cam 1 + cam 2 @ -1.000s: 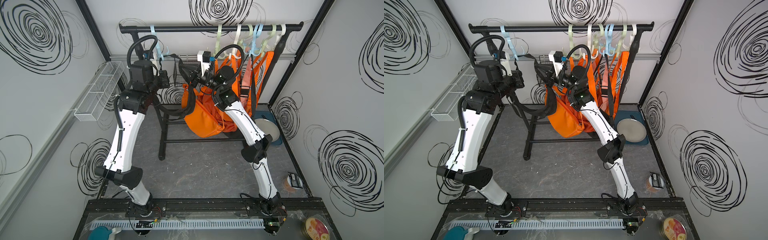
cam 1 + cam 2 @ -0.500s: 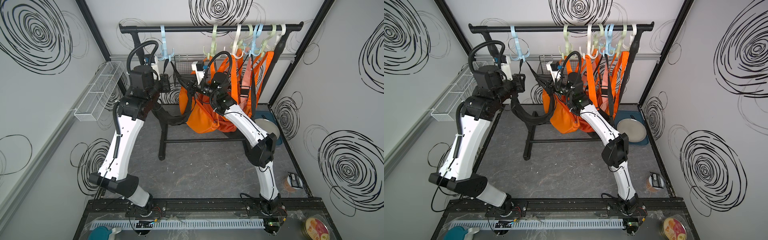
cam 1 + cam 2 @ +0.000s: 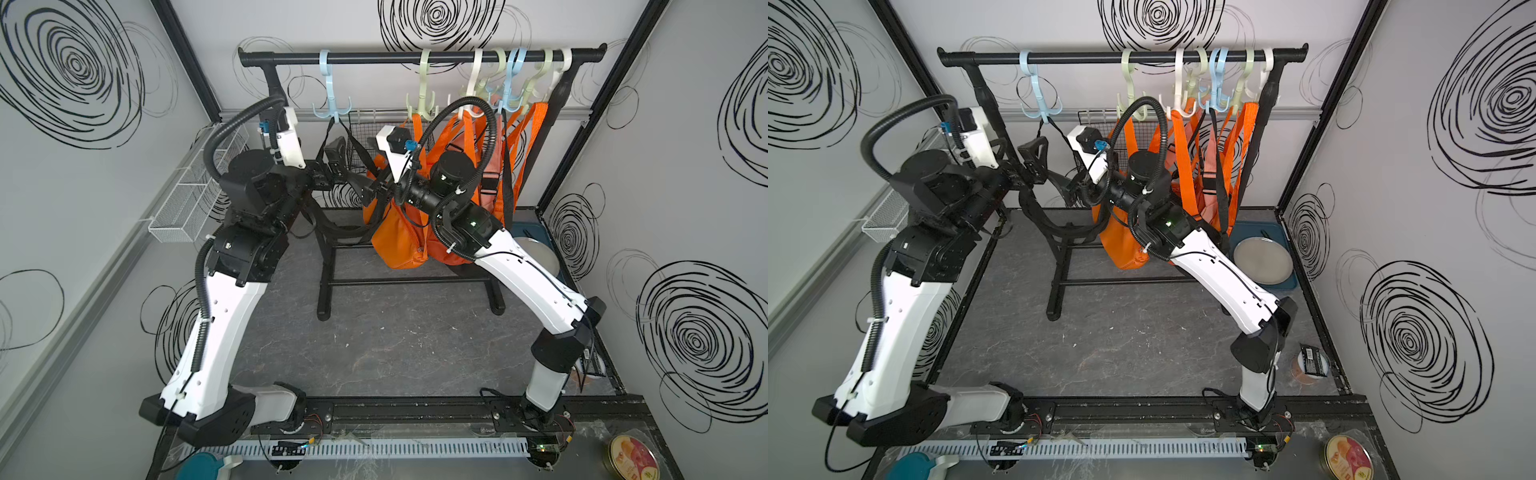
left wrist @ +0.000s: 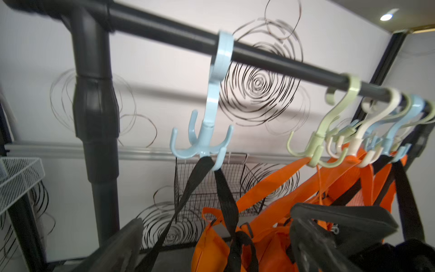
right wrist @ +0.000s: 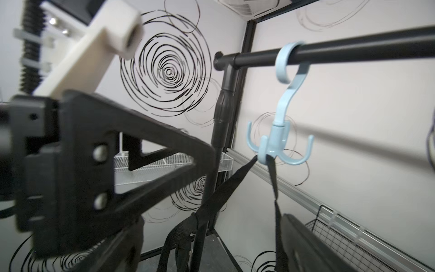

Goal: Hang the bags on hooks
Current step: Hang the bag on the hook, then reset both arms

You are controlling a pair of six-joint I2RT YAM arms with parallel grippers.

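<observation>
While left tool (image 4: 216, 220) and right tool (image 5: 211, 220) gape wide, the bag (image 3: 399, 241) hangs from the blue hook (image 3: 332, 106).

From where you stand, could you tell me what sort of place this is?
Probably a robot test cell: swirl-printed wall panels, a black garment rack, arms mounted on a base rail.

Eight hooks (image 3: 332, 97) on one rail (image 3: 374, 56), two robot arms (image 3: 224, 316).
Hooks: three pale blue, three green, two cream. The orange bags (image 3: 399, 241) bunch too tightly to count. Two wire baskets (image 3: 187, 203), one white, one black; one plate (image 3: 1262, 262); one tin (image 3: 1347, 459).
</observation>
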